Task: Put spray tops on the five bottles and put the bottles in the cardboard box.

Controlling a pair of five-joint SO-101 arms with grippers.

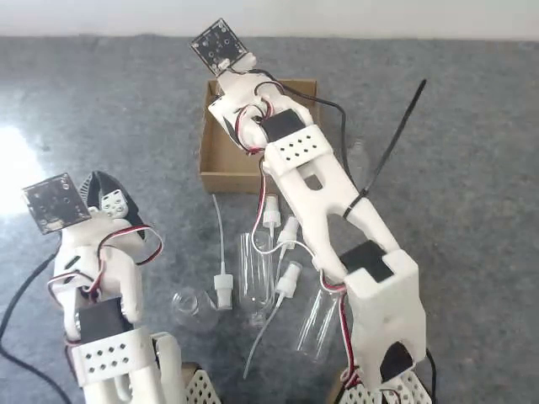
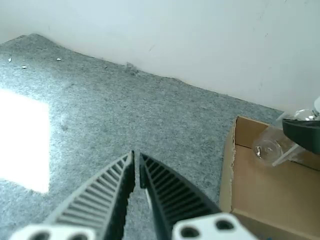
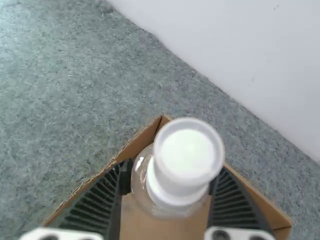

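My right gripper (image 3: 169,187) is shut on a clear bottle (image 3: 185,165) that carries a white spray top, held over the corner of the cardboard box (image 3: 145,137). In the high view this arm stretches to the box (image 1: 217,175) at the table's far middle. The left wrist view shows the same bottle (image 2: 272,145) over the box (image 2: 260,185). My left gripper (image 2: 136,156) hangs shut with nothing in it, over bare grey felt to the left of the box. Loose clear bottles (image 1: 253,269) and white spray tops (image 1: 223,286) lie between the arms.
Another bottle (image 1: 318,320) lies partly under the right arm, one (image 1: 189,305) near the left arm's base, and one (image 1: 358,156) right of the box. A black cable tie (image 1: 400,135) sticks out from the right arm. A white wall borders the felt's far edge.
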